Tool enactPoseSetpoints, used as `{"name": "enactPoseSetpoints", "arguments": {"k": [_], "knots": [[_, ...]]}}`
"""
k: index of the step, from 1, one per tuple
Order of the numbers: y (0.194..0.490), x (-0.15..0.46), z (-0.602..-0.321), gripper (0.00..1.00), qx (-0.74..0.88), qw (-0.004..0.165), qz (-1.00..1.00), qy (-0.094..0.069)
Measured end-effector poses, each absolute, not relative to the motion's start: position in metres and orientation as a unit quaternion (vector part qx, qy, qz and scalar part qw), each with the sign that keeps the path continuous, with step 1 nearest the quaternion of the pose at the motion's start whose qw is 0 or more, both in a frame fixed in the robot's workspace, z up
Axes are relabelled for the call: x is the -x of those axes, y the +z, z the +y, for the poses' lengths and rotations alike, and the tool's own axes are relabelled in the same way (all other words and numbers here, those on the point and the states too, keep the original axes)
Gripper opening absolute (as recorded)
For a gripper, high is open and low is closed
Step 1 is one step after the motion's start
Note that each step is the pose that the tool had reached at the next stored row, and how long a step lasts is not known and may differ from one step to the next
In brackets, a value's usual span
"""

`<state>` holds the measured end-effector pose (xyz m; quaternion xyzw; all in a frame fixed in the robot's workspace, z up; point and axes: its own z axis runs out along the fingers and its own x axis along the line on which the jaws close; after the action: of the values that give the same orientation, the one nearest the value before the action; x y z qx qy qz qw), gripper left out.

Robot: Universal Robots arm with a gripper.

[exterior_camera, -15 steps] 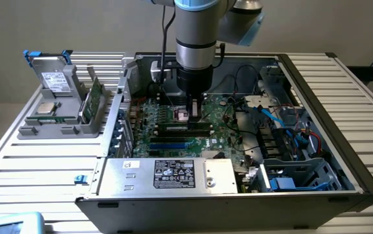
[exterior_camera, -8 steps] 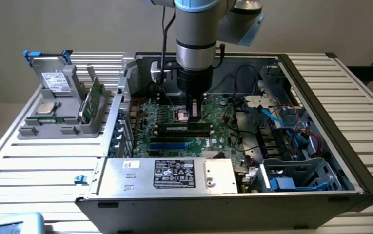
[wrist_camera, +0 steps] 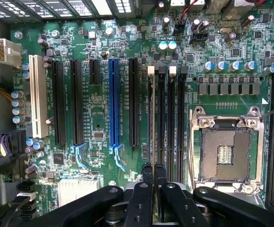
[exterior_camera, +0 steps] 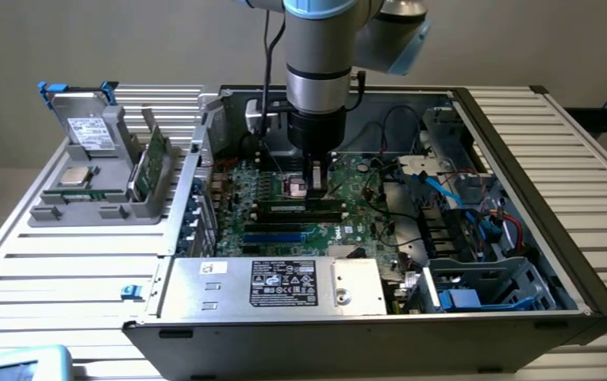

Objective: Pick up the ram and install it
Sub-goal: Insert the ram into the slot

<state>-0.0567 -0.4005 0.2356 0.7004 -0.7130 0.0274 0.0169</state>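
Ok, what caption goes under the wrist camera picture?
Shut fingers poised over the long memory slots on the green motherboard, beside the empty processor socket.

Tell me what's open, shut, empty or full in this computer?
computer case: open, insides showing.
gripper: shut, low over the motherboard.
ram: held between the gripper's fingers, at the memory slot.
processor socket: empty.
blue slot: empty.

The tool (exterior_camera: 314,190) is over the motherboard (exterior_camera: 282,226) inside the case (exterior_camera: 517,147), the tray (exterior_camera: 59,213) beside the case.
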Motion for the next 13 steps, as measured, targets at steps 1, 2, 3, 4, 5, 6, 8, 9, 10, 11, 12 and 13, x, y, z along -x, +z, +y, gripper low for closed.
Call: {"name": "enactPoseSetpoints", "arguments": {"k": [1,2,3,4,5,6,8,9,10,11,12,13], "knots": [[0.2355,0.0567,-0.4006,0.13,-0.7,0.017,-0.713,0.027],[0.2355,0.0568,-0.4006,0.13,-0.7,0.017,-0.713,0.027],[0.2354,0.0567,-0.4006,0.13,-0.701,0.018,-0.713,0.026],[0.2353,0.0567,-0.4005,0.13,-0.701,0.02,-0.713,0.025],[0.2353,0.0567,-0.4005,0.13,-0.701,0.021,-0.713,0.024],[0.2354,0.0567,-0.4006,0.13,-0.701,0.021,-0.713,0.023],[0.2353,0.0563,-0.4005,0.13,-0.701,0.021,-0.713,0.023],[0.2352,0.0561,-0.4006,0.13,-0.701,0.021,-0.713,0.023],[0.2352,0.0557,-0.401,0.13,-0.701,0.021,-0.713,0.023],[0.2352,0.0552,-0.4013,0.13,-0.701,0.021,-0.713,0.023],[0.2352,0.055,-0.4015,0.13,-0.701,0.021,-0.713,0.023],[0.2353,0.055,-0.4015,0.13,-0.701,0.021,-0.713,0.023]]}}
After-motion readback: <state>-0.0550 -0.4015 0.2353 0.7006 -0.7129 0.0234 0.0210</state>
